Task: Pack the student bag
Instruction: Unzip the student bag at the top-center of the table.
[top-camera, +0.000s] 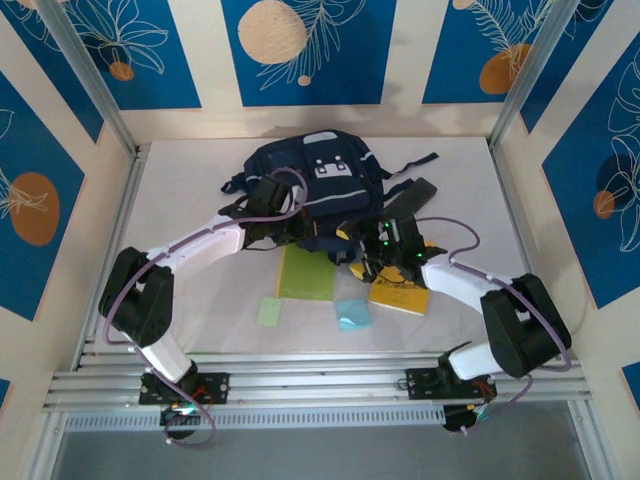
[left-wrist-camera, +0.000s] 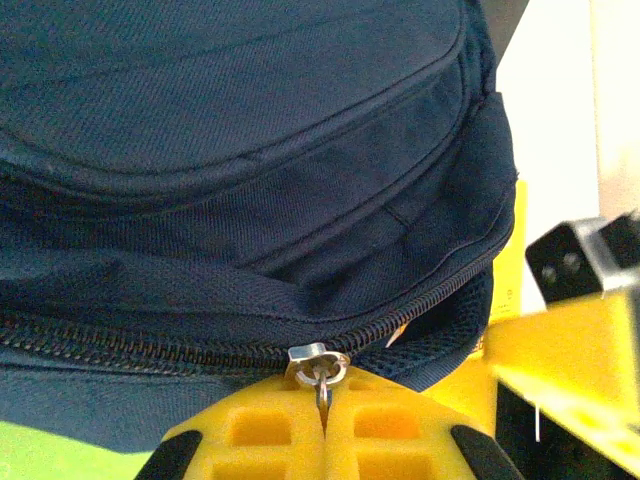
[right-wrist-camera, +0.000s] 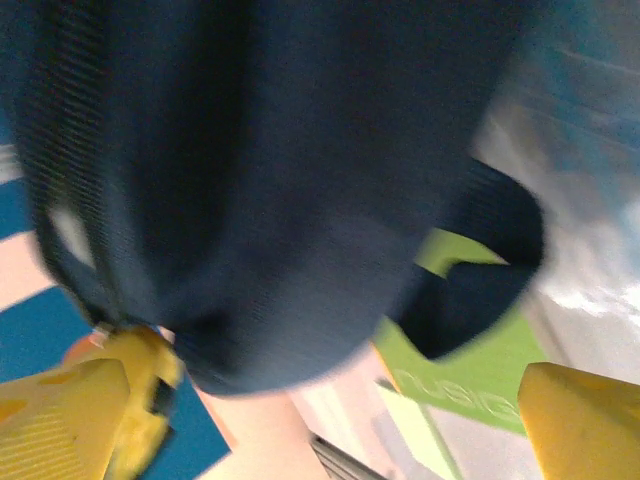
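Observation:
The student bag, dark navy with a white-grey patch, lies at the back middle of the table. My left gripper is at its near left edge. In the left wrist view its yellow fingers are shut on the metal zipper pull, with the zip parted to the right of the slider. My right gripper is at the bag's near right corner. In the blurred right wrist view it stands open, nothing between its fingers, and the bag's fabric hangs just ahead of them.
A green notebook lies in front of the bag, partly under it. A yellow book lies under the right wrist. A pale green note and a cyan note lie nearer the front. A dark flat object and straps lie right of the bag.

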